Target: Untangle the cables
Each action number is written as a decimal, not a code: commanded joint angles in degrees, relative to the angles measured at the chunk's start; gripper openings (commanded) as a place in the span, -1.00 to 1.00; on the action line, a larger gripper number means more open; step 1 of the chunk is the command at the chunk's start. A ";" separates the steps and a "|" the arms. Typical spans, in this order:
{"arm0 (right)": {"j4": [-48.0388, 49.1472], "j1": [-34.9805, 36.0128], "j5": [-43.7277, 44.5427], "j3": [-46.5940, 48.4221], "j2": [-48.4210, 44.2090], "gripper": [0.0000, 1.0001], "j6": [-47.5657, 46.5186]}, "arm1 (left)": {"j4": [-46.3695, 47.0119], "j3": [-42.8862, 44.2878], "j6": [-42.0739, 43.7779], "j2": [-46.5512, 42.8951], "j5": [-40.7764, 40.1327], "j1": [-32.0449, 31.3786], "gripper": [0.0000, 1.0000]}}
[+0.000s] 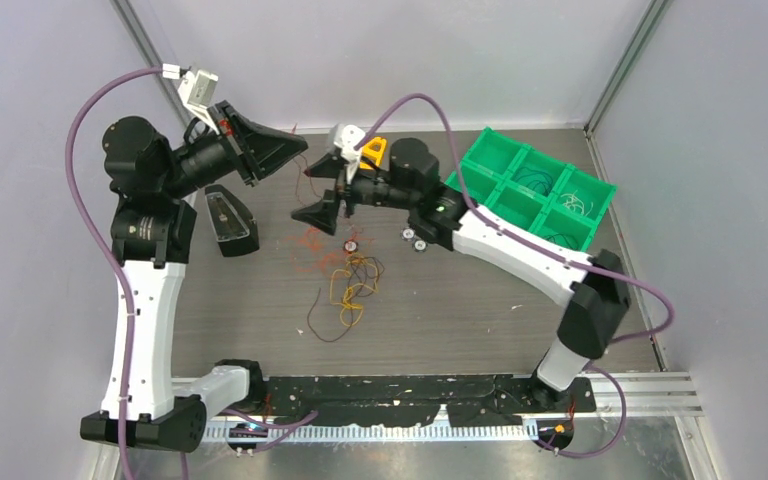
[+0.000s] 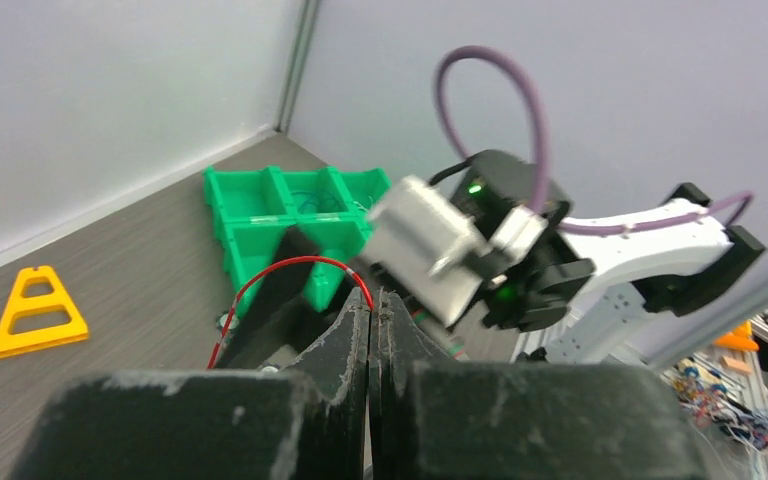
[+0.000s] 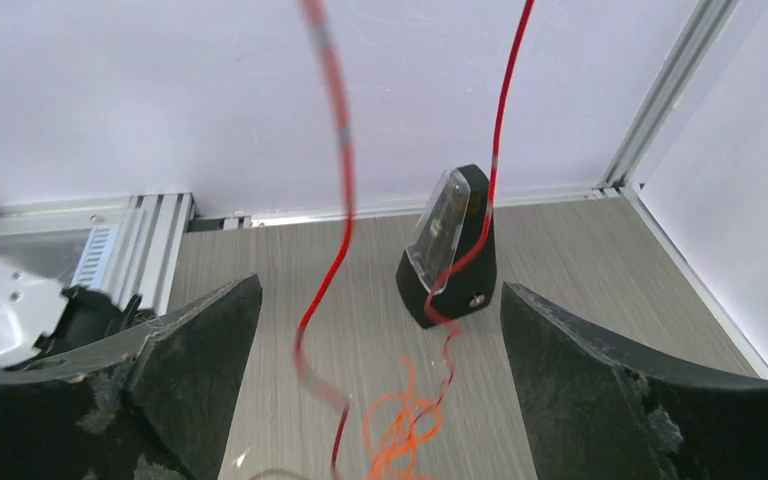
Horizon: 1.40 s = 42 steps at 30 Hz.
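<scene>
My left gripper (image 1: 295, 152) is raised at the back left and is shut on a thin red cable (image 2: 290, 265), pinched at the fingertips in the left wrist view (image 2: 371, 300). The red cable hangs down in two strands (image 3: 338, 200) to an orange tangle (image 3: 405, 425) on the table (image 1: 310, 243). My right gripper (image 1: 312, 192) is open, and the hanging red strands pass between its fingers (image 3: 380, 290) without touching them. A looser bundle of yellow and dark cables (image 1: 352, 285) lies on the table nearer the front.
A green compartment bin (image 1: 535, 190) with cables inside stands at the back right. A black wedge-shaped block (image 1: 230, 220) lies under the left arm. A yellow triangle (image 1: 374, 151) sits at the back. Small silver nuts (image 1: 415, 240) lie by the right arm.
</scene>
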 commanded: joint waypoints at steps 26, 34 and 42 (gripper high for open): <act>-2.32 -4.43 -3.18 -20.96 0.44 0.70 -3.74 | 20.06 13.74 -17.28 4.90 3.90 5.25 -1.00; -26.56 -8.72 -10.11 -20.61 -17.87 0.93 -16.18 | 16.17 -0.42 -10.38 1.55 5.64 4.74 -1.00; -38.06 -12.47 -7.83 -25.07 -28.59 0.90 -24.67 | 10.97 -5.92 -4.55 0.78 6.62 1.56 -1.00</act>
